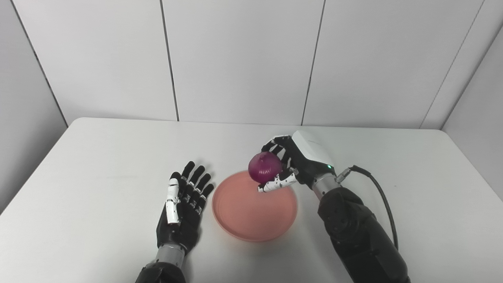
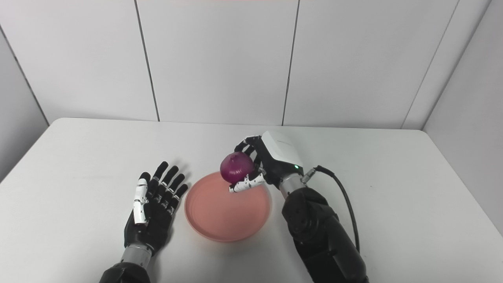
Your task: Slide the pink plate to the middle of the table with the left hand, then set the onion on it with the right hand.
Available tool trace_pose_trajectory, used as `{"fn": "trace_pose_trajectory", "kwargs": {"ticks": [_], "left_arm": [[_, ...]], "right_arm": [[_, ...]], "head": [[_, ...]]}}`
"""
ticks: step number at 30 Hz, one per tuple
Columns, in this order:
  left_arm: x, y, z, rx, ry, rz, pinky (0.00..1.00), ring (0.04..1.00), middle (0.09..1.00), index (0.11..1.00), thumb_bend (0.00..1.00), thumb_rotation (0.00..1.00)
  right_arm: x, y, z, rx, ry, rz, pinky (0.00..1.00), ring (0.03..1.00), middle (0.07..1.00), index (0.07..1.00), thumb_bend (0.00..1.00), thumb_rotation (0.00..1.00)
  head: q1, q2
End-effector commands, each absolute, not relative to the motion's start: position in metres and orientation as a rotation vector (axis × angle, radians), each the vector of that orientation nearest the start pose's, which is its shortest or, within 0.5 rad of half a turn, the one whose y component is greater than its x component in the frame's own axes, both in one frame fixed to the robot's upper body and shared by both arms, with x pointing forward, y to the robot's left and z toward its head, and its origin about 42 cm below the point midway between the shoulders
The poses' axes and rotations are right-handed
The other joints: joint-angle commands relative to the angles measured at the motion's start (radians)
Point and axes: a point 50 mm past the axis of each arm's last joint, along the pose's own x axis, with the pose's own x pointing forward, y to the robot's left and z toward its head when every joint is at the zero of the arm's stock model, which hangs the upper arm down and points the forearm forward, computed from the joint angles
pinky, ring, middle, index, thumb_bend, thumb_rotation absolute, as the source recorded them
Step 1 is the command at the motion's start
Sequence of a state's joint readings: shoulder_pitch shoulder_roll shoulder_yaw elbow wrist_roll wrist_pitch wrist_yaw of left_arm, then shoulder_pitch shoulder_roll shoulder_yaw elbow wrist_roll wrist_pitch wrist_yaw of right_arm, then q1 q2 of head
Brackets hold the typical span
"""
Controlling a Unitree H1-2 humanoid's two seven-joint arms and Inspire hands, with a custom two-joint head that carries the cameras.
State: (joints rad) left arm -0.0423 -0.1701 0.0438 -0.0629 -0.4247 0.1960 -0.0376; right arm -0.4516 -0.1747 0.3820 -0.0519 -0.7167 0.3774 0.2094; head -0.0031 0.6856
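Onion, red-purple, sits gripped in the right hand, fingers curled behind it and thumb under it, held above the far right rim of the pink plate. Whether it touches the plate cannot be told. The plate lies near the middle of the white table. Just left of the plate, the left hand rests flat with fingers spread, holding nothing. No writing can be read anywhere. Both forearms are cut off by the bottom edge, and a black cable loops from the right wrist.
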Motion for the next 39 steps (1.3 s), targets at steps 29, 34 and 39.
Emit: {"fn": "trace_pose_trajectory", "kwargs": {"ticks": [29, 34, 39], "left_arm": [[0.298, 0.145, 0.128, -0.594, 0.065, -0.057, 0.92, 0.912, 0.917, 0.904, 0.39, 1.00], [0.298, 0.146, 0.128, -0.591, 0.064, -0.057, 0.92, 0.915, 0.919, 0.906, 0.38, 1.00], [0.298, 0.146, 0.128, -0.586, 0.063, -0.058, 0.92, 0.916, 0.920, 0.907, 0.38, 1.00]], "right_arm": [[0.379, -0.111, 0.187, -1.027, -0.233, 0.346, 0.24, 0.333, 0.443, 0.490, 0.51, 0.14], [0.377, -0.108, 0.185, -1.038, -0.233, 0.349, 0.23, 0.321, 0.437, 0.490, 0.51, 0.14], [0.377, -0.107, 0.184, -1.050, -0.241, 0.356, 0.21, 0.302, 0.419, 0.490, 0.51, 0.14]], "head": [[0.010, 0.007], [0.010, 0.007], [0.009, 0.009]]}}
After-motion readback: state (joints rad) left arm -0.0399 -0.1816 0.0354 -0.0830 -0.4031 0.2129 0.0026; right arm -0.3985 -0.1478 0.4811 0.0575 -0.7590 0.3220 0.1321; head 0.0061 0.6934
